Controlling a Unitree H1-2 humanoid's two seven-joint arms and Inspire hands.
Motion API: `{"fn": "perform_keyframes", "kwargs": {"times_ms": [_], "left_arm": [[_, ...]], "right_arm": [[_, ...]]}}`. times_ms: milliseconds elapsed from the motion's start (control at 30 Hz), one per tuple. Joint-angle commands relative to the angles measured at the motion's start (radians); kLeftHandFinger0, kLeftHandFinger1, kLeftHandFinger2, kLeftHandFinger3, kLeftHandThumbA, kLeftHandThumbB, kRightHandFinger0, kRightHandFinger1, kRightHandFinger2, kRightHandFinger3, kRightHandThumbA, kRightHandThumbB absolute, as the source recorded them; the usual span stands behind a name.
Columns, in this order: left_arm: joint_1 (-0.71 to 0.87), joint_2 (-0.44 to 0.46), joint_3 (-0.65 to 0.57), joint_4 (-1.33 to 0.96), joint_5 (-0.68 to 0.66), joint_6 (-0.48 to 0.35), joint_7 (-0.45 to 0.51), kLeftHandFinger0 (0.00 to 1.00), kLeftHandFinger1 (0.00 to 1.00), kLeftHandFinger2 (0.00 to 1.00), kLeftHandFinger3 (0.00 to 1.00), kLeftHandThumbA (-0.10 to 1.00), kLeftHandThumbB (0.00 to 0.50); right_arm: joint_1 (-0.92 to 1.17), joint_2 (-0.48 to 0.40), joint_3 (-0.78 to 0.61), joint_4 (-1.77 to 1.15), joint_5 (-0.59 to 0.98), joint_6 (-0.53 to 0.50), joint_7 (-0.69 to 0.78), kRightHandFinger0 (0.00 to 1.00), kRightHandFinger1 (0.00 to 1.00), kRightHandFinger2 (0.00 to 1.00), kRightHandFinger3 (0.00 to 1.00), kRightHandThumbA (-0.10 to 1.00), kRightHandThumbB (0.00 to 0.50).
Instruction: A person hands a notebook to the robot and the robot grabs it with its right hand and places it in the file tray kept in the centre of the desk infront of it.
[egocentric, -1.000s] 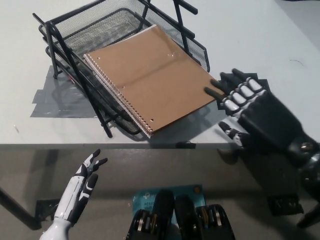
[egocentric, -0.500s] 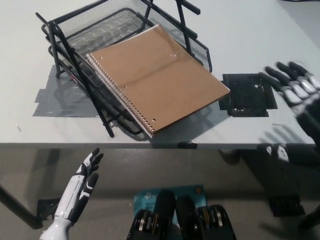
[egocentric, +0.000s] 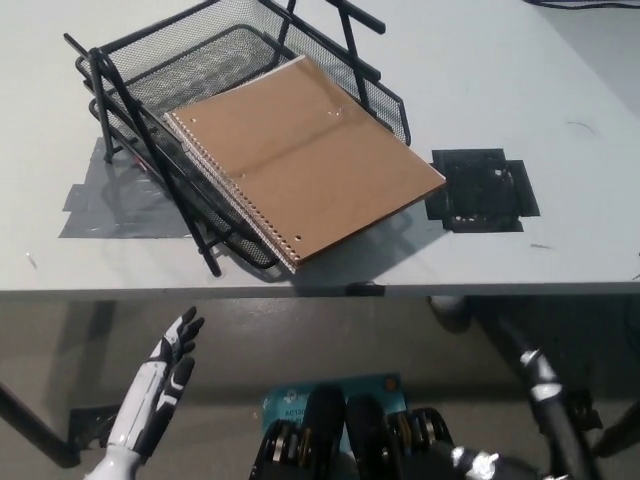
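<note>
A brown spiral-bound notebook lies tilted on the top tier of the black mesh file tray, its right corner sticking out past the tray's front right rim. Nothing is touching it. My white left hand rests below the desk edge at the lower left, open with its fingers apart. Of my black right hand only a thin dark part with light spots shows at the lower right, under the desk edge and well away from the notebook.
The grey desk ends at a front edge running across the middle of the picture. A black tape patch lies right of the tray, and grey tape lies under its left side.
My right hand has let go of the notebook's right corner, drawn off to the right and dropped below the desk edge. The notebook stays on the tray. The view shifted slightly.
</note>
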Motion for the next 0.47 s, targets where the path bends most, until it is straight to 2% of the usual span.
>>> {"fn": "perform_keyframes", "kwargs": {"times_ms": [0,33,67,133,267,300,367,433], "left_arm": [[0.035,-0.004,0.014,-0.043,0.003,-0.062,0.028,0.99,1.0,1.0,1.0,1.0,0.372],[0.035,-0.003,0.014,-0.043,0.002,-0.062,0.026,0.99,1.0,1.0,1.0,1.0,0.371],[0.051,-0.003,0.012,-0.047,0.004,-0.064,0.025,0.99,1.0,1.0,1.0,1.0,0.368],[0.061,-0.004,0.011,-0.046,0.004,-0.07,0.025,0.99,1.0,1.0,1.0,1.0,0.364],[0.068,-0.009,0.01,-0.047,0.001,-0.076,0.024,1.0,1.0,1.0,1.0,1.0,0.356],[0.068,-0.009,0.01,-0.047,-0.004,-0.076,0.021,1.0,1.0,1.0,1.0,1.0,0.361],[0.065,-0.01,0.012,-0.047,-0.011,-0.077,0.018,1.0,1.0,1.0,1.0,1.0,0.367],[0.064,-0.01,0.012,-0.047,-0.012,-0.077,0.018,1.0,1.0,1.0,1.0,1.0,0.367]], "right_arm": [[0.001,0.1,-0.038,0.108,0.243,-0.185,0.081,1.0,1.0,1.0,1.0,1.0,0.26],[0.003,0.106,-0.038,0.107,0.248,-0.174,0.09,1.0,1.0,1.0,1.0,1.0,0.265],[0.02,0.111,-0.035,0.11,0.249,-0.18,0.101,1.0,1.0,1.0,1.0,1.0,0.237],[0.035,0.115,-0.035,0.117,0.247,-0.19,0.111,1.0,1.0,1.0,1.0,1.0,0.23],[0.05,0.122,-0.045,0.122,0.236,-0.186,0.129,1.0,1.0,1.0,1.0,1.0,0.248],[0.051,0.124,-0.048,0.123,0.227,-0.177,0.138,1.0,1.0,1.0,1.0,1.0,0.27],[0.047,0.125,-0.052,0.125,0.215,-0.166,0.146,1.0,1.0,1.0,1.0,1.0,0.284],[0.046,0.125,-0.053,0.125,0.213,-0.164,0.149,1.0,1.0,1.0,1.0,1.0,0.286]]}}
